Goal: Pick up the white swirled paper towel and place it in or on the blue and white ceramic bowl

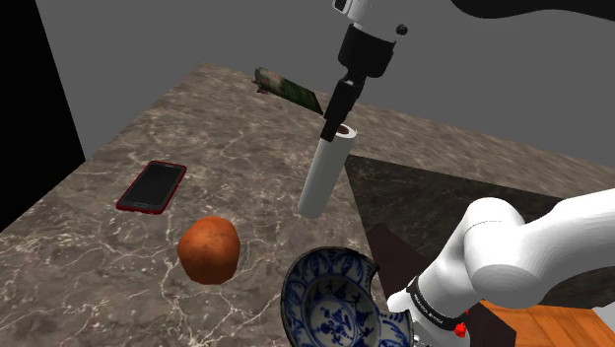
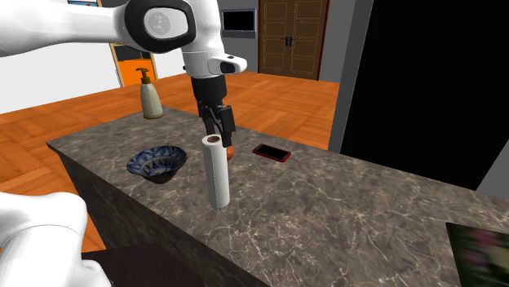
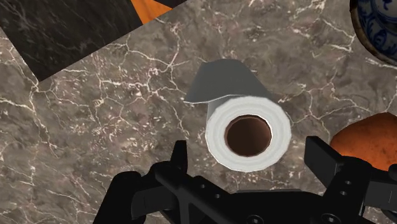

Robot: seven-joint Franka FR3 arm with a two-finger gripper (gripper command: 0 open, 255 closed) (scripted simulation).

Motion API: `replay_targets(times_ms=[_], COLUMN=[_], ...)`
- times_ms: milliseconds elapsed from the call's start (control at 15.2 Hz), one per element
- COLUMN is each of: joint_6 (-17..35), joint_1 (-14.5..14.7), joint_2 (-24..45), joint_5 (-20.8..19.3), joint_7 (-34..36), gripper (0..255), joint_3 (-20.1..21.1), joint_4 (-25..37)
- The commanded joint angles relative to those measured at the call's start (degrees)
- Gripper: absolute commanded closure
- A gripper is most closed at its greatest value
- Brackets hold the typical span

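Observation:
A white paper towel roll stands upright on the marble counter, its brown core showing from above. My black gripper hangs right over the roll's top, open. Its fingers stand apart on either side of the roll's upper end, with a gap on each side. The blue and white patterned bowl sits near the counter's front edge, toward the stand from the roll. In the second exterior view the bowl lies left of the roll, and the gripper is just above the roll.
A rough orange-brown ball lies beside the bowl. A red-cased phone lies flat further left. A green patterned flat item sits at the far edge. A soap dispenser stands at the counter's far corner.

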Motion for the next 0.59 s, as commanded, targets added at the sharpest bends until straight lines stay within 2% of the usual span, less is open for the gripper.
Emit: replay_targets(times_ms=[0, 198, 528], joint_6=[1.56, 3.51, 3.51], joint_1=[0.08, 0.13, 0.12], joint_2=[-0.04, -0.19, -0.17], joint_5=[0.08, 0.16, 0.16], joint_7=[-0.01, -0.04, -0.04], gripper=[0, 0, 0], joint_3=[0.13, 0.21, 0.21], joint_4=[-1.59, -3.69, -3.67])
